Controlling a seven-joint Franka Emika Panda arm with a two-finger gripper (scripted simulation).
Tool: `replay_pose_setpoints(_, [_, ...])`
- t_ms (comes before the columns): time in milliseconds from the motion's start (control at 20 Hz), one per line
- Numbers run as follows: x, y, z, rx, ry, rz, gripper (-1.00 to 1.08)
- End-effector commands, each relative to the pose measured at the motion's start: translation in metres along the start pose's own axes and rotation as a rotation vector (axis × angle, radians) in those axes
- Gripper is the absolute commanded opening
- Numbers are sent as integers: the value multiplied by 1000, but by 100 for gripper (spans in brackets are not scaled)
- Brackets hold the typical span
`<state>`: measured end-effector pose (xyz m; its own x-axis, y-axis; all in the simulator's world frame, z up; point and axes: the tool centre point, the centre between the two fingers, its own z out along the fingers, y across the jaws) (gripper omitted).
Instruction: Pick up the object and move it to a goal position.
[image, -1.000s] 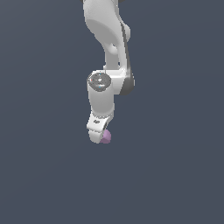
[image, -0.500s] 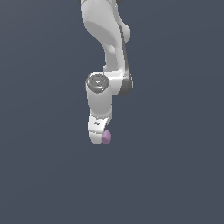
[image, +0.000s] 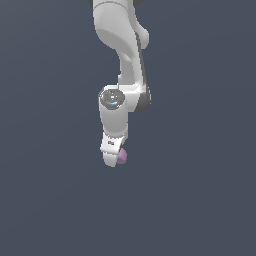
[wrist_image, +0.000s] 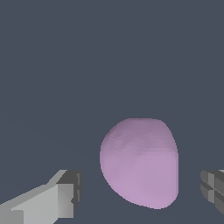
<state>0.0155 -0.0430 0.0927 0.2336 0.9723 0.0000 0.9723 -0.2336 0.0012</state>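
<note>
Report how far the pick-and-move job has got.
Done: the gripper has reached the light-purple object and straddles it. In hand: the grasp. The wrist view shows gaps between both fingers and the object, so nothing is held. Left: closing, lifting and carrying it; no goal marker is visible.

Flat, even simulator light, moderately dim slate background in both views. No cast shadows, no glare. White arm (image: 122, 60) shades softly, brighter on the exterior view's left. Purple object (wrist_image: 140, 162) shows smooth gradient, paler toward one side. Edges sharp but coarse, faceted; no blur, no lens distortion.
</note>
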Motion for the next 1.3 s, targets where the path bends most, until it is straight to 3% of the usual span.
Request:
replay_pose_setpoints(0, [0,-1,13,1,0,-2,100])
replay_pose_setpoints(450, [0,0,38,1,0,-3,100])
replay_pose_setpoints(500, [0,0,38,1,0,-3,-100])
replay_pose_setpoints(1250, [4,-3,32,0,0,-3,-100])
